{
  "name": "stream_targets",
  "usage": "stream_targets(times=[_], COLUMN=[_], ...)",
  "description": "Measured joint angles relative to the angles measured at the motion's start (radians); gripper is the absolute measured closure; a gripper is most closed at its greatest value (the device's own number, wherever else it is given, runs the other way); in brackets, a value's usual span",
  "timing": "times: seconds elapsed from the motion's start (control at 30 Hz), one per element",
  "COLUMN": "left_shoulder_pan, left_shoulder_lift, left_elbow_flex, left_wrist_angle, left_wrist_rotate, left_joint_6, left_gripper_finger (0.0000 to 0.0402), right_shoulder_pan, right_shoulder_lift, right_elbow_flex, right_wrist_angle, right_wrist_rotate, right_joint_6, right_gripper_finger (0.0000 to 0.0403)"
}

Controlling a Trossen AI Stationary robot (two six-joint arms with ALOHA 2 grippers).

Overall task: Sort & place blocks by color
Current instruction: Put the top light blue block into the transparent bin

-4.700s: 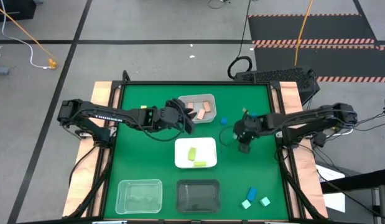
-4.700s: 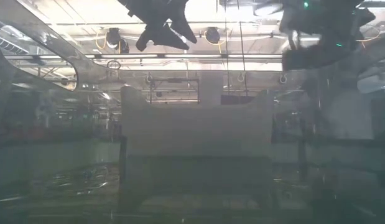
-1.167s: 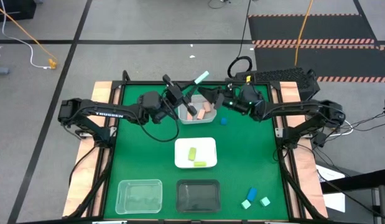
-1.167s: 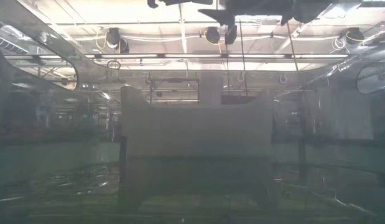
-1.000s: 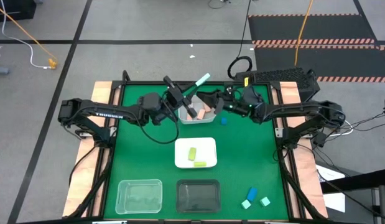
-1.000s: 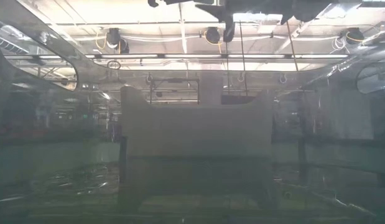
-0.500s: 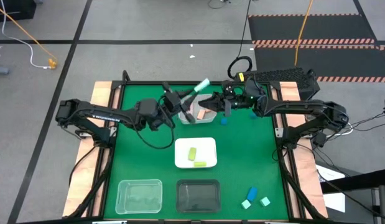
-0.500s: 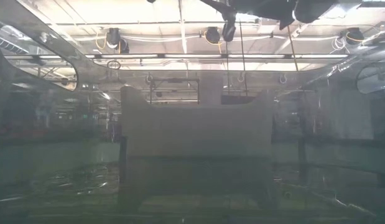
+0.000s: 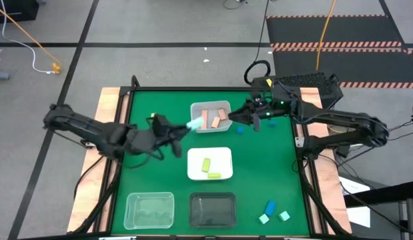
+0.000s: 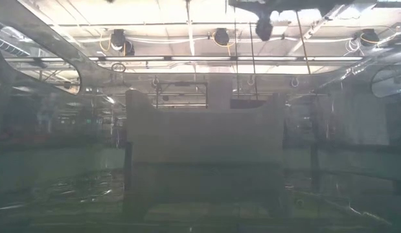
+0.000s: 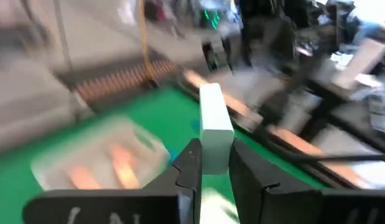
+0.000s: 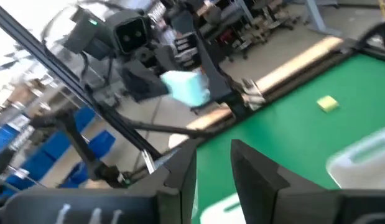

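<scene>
My left gripper [image 9: 183, 128] is over the green mat just left of the far clear tray [image 9: 223, 105]. It is shut on a pale mint bar [image 9: 193, 124], which also shows in the left wrist view [image 11: 214, 124] and, farther off, in the right wrist view [image 12: 186, 87]. My right gripper [image 9: 238, 119] hovers open at that tray's right edge and holds nothing [image 12: 212, 163]. Salmon blocks [image 9: 215, 119] lie in the far clear tray. Two yellow-green blocks [image 9: 211, 168] lie in the white tray [image 9: 193, 157]. My left gripper pinches the mint bar between its two fingers [image 11: 190, 167] at one end [image 11: 212, 157]. The fingers come roughly level from the table's left and lie along the bar. Most of the bar sticks out past the fingertips toward the right, and it is lifted clear of the mat.
A clear tray [image 9: 130, 212] and a black tray [image 9: 194, 212] sit at the near edge. A blue block [image 9: 271, 207] and two mint cubes [image 9: 264, 219] lie near the right corner. A small blue cube [image 9: 240, 130] and a yellow-green block [image 9: 153, 118] rest on the mat.
My left gripper has drawn back from above the far clear tray toward the table's left and near side and has risen, carrying the mint bar with it. The bar now points level toward the right. My right gripper has moved in toward the right edge of that tray.
</scene>
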Motion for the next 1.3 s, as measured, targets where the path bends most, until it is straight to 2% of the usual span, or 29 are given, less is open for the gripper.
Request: stream_targets(times=[0.07, 0.2, 0.37, 0.47, 0.6, 0.8, 0.93, 1.13, 1.3], left_shoulder_pan=[-0.053, -0.155, -0.28, -0.334, -0.378, -0.382, -0.384, -0.383, -0.384], left_shoulder_lift=[-0.04, -0.079, -0.053, -0.018, 0.042, 0.158, 0.228, 0.275, 0.276], left_elbow_flex=[-0.001, 0.0, 0.0, -0.001, -0.001, -0.002, -0.002, -0.002, -0.002], left_wrist_angle=[-0.154, -0.345, -0.492, -0.52, -0.527, -0.538, -0.533, -0.534, -0.535], left_wrist_rotate=[0.066, 0.232, 0.498, 0.664, 0.805, 0.915, 0.984, 0.997, 0.957], left_joint_6=[-0.196, -0.532, -0.788, -0.875, -0.909, -0.895, -0.839, -0.742, -0.717], left_gripper_finger=[0.0348, 0.0344, 0.0343, 0.0344, 0.0342, 0.034, 0.034, 0.0339, 0.0339], right_shoulder_pan=[-0.003, -0.003, 0.012, 0.031, 0.075, 0.177, 0.253, 0.323, 0.347], right_shoulder_lift=[-0.034, -0.084, -0.117, -0.122, -0.117, -0.079, -0.049, -0.024, -0.025], right_elbow_flex=[0.0, 0.0, 0.0, 0.0, 0.0, 0.0, 0.0, 0.0, 0.0], right_wrist_angle=[-0.066, -0.175, -0.315, -0.402, -0.537, -0.724, -0.779, -0.784, -0.781], right_wrist_rotate=[0.0, 0.001, 0.002, 0.002, 0.003, 0.003, 0.002, 0.002, 0.002], right_joint_6=[-0.009, 0.002, 0.007, 0.007, 0.011, 0.079, 0.125, 0.22, 0.295], right_gripper_finger=[0.0314, 0.0314, 0.0314, 0.0314, 0.0314, 0.0314, 0.0314, 0.0314, 0.0314])
